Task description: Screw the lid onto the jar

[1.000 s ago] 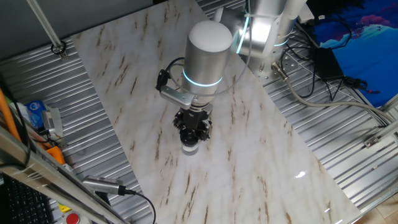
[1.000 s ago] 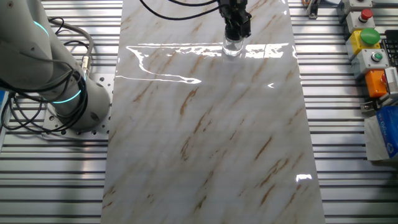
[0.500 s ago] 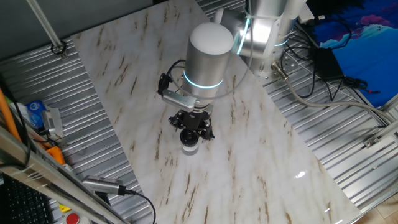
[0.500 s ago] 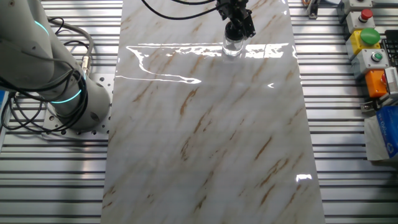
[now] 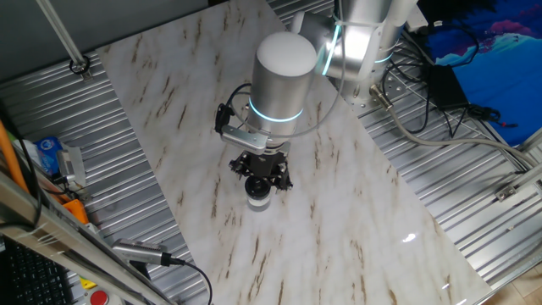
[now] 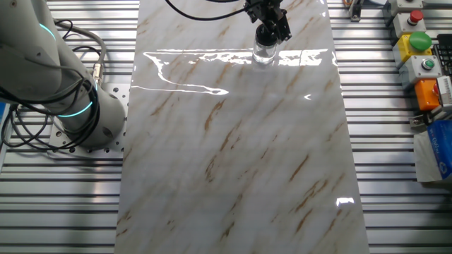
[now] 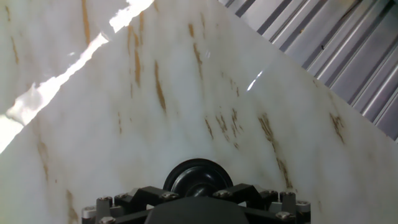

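Observation:
The clear glass jar [image 5: 257,197] stands upright on the marble tabletop [image 5: 186,102], and in the other fixed view the jar [image 6: 263,54] sits near the far edge. The black round lid [image 7: 198,177] rests on the jar's mouth. My gripper [image 5: 262,176] points straight down over it, its black fingers [image 7: 147,196] spread wide on both sides of the lid. In the other fixed view the gripper [image 6: 271,32] covers the jar's top. In the hand view my gripper [image 7: 198,191] hides the lid's near half, and the jar's body is out of sight.
The arm's base [image 6: 78,106] and cables stand on the ribbed metal bench at the left. A button box [image 6: 421,53] and small items lie along the right side. A blue cloth and cables [image 5: 474,51] lie beyond the marble top.
The hand has opened its fingers wider over the jar, staying in the same spot. The jar has not shifted on the table.

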